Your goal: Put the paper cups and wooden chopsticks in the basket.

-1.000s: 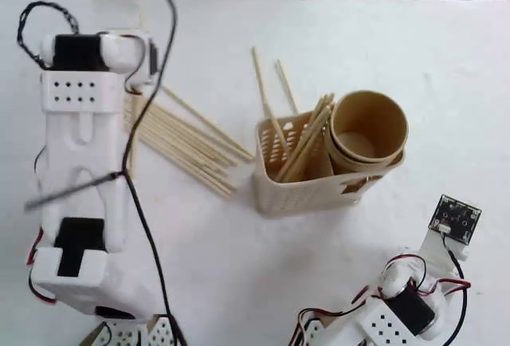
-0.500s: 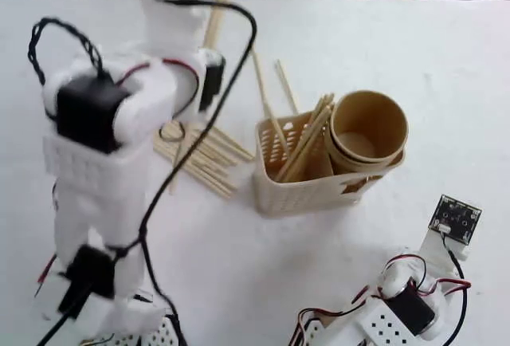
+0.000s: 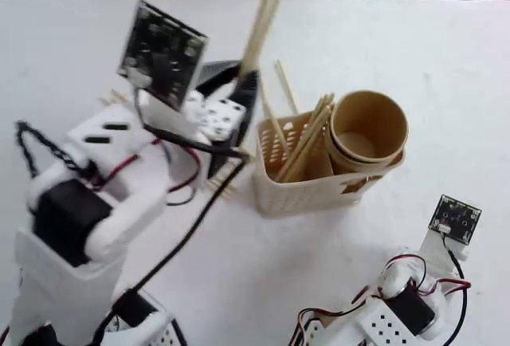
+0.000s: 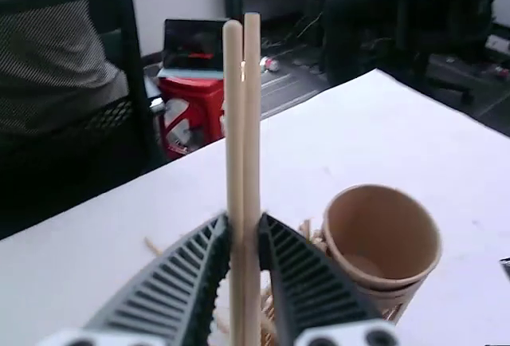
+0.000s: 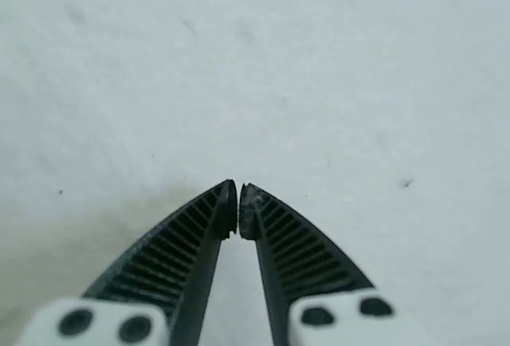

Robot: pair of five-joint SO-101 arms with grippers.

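Chopsticks point(image 3: 260, 25), a pair, stand clamped in our left jaws, held up just beside the basket point(image 3: 303, 194), which already holds the stacked paper cups point(image 3: 368, 127) and more sticks; our right jaws rest together over bare bench point(image 3: 446, 59); we judge it best to centre the lower tips over the compartment beside the cups, and to release only once they are inside.

I am seeing no text, label, brand, number or sign that I can read in any view.
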